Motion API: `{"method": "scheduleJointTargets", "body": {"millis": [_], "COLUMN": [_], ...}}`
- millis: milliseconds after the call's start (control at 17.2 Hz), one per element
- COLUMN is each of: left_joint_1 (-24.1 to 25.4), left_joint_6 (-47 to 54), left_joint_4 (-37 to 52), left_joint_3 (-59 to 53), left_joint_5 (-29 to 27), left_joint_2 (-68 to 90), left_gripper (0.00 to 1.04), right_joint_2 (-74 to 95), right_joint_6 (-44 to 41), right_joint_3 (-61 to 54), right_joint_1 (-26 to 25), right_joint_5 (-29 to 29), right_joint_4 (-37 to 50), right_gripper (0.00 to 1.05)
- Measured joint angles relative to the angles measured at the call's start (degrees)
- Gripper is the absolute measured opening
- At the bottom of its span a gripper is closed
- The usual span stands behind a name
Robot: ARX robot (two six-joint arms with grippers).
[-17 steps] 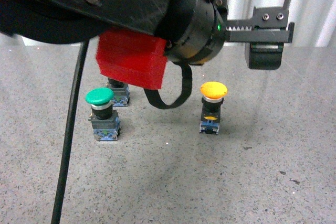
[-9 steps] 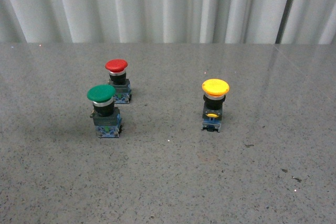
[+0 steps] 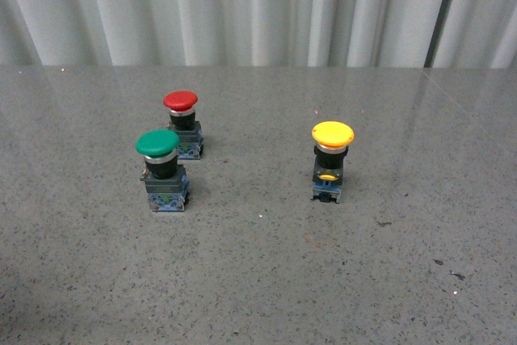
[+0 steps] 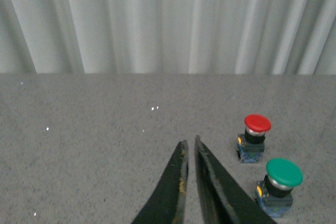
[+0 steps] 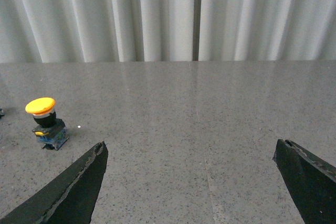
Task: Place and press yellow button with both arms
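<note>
We're at the end, arms withdrawn after the press, we'd say: yellow button (image 3: 332, 159) sits released on the tabletop (image 3: 258, 280). Right end effector (image 5: 190, 144) is spread wide, left end effector (image 4: 190, 148) looks pinched together. Next, the right needs to stay back.

A yellow button (image 3: 331, 159), green button (image 3: 161, 170) and red button (image 3: 183, 124), all black-bodied, on speckled grey table (image 3: 258, 280).

On table (image 3: 258, 288): three push buttons, all upright on their bases, none touching. Left of centre, a close pair: front-left button (image 3: 161, 171) nearer the camera, rear-left button (image 3: 182, 124) just behind it and slightly to its right. Right of centre, well apart from the pair: right-hand button (image 3: 330, 163), alone, about level in depth between the other two. Behind table's far edge: curtain (image 3: 242, 6) across full width.
</note>
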Motion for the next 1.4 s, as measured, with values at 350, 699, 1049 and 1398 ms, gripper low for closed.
{"method": "scheduleJointTargets", "body": {"millis": [350, 699, 1049, 1398], "left_joint_1": [6.5, 6.3, 6.3, 6.3], "left_joint_6": [-0.2, -0.2, -0.2, -0.2], "left_joint_4": [-0.9, -5.6, -9.2, -15.4], "left_joint_3": [-8.5, -12.7, -15.4, -15.4], "left_joint_5": [6.4, 6.5, 6.5, 6.5], "left_joint_2": [-10.1, -19.0, -26.0, -32.7], "left_gripper": [0.02, 0.02, 0.02, 0.02], "right_joint_2": [0.0, 0.0, 0.0, 0.0], "right_joint_6": [0.0, 0.0, 0.0, 0.0], "right_joint_3": [0.0, 0.0, 0.0, 0.0], "right_joint_1": [0.0, 0.0, 0.0, 0.0], "right_joint_5": [0.0, 0.0, 0.0, 0.0], "right_joint_4": [0.0, 0.0, 0.0, 0.0], "right_gripper": [0.98, 0.98, 0.98, 0.98]}}
